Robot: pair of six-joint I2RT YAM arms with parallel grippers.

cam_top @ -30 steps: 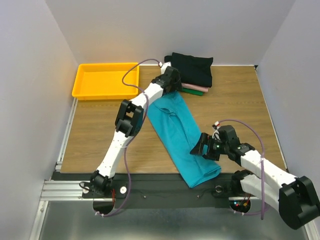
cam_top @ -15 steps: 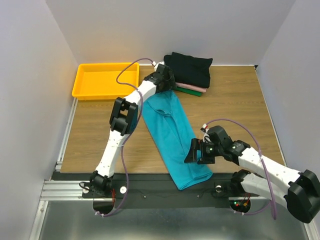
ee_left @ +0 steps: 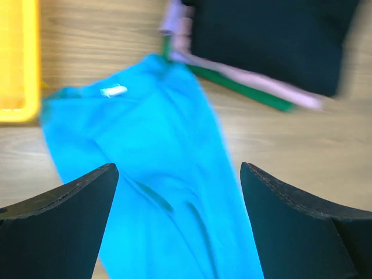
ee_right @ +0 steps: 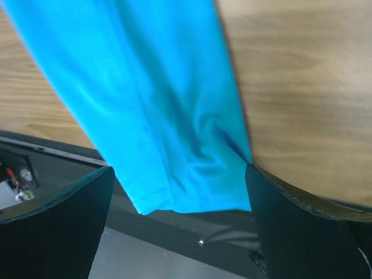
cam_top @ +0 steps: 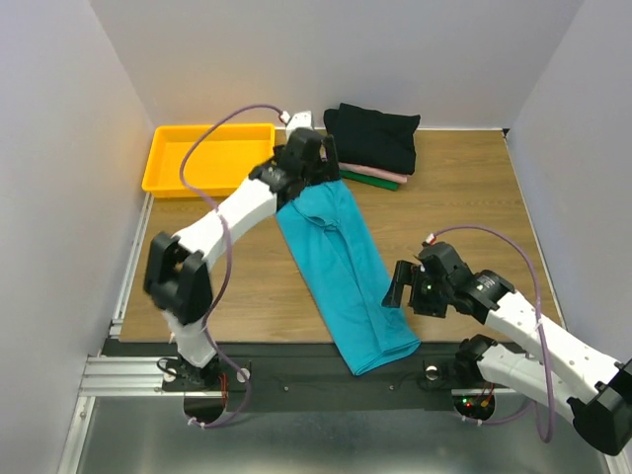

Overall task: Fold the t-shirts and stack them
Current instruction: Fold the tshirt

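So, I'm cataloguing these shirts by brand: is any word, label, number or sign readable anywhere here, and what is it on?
No text can be read in any view.
Small white neck tag at the collar of the plain teal cloth t-shirt: too blurred to read.
Folded black t-shirt and yellow plastic tray: no print visible.

Surface (cam_top: pixel 474 197) carries teal t-shirt (cam_top: pixel 341 262) running from left fingers (ee_left: pixel 58 229) to right fingers (ee_right: pixel 52 226); yellow tray (cam_top: pixel 188 188) and folded stack (cam_top: pixel 375 138) flank left fingers.
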